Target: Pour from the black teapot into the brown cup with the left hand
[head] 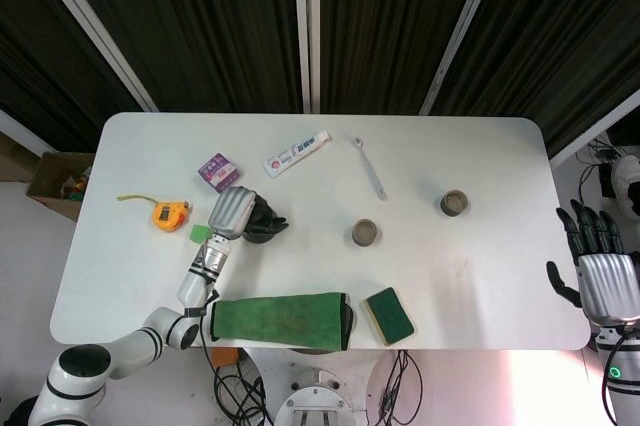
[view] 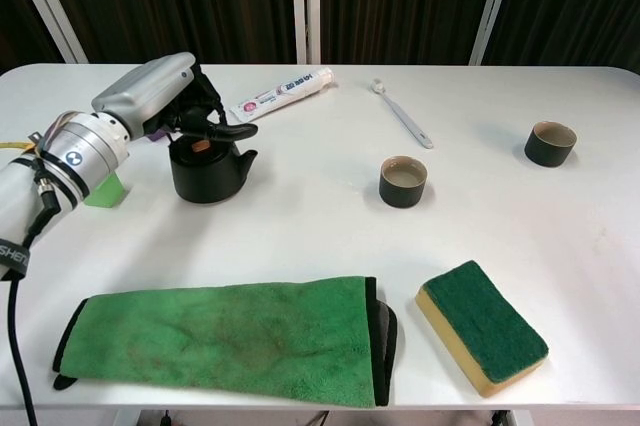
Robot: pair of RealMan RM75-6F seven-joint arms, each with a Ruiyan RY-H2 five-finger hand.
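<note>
step: grasp | left robot hand (view: 185, 106) over black teapot (view: 207, 171), fingers nearly closed, not yet holding | teapot on bench (view: 300, 216), well left of brown cup (view: 403, 181) | advice: close firmly on handle before lifting | right robot hand (head: 600, 271) open, idle

Teapot (view: 208, 168) left of table (view: 300, 216) centre; cup (view: 403, 181) to its right. Towel (view: 230, 338) along front edge, sponge (view: 482, 324) right of it. Toothpaste (view: 281, 94) near back edge.
</note>
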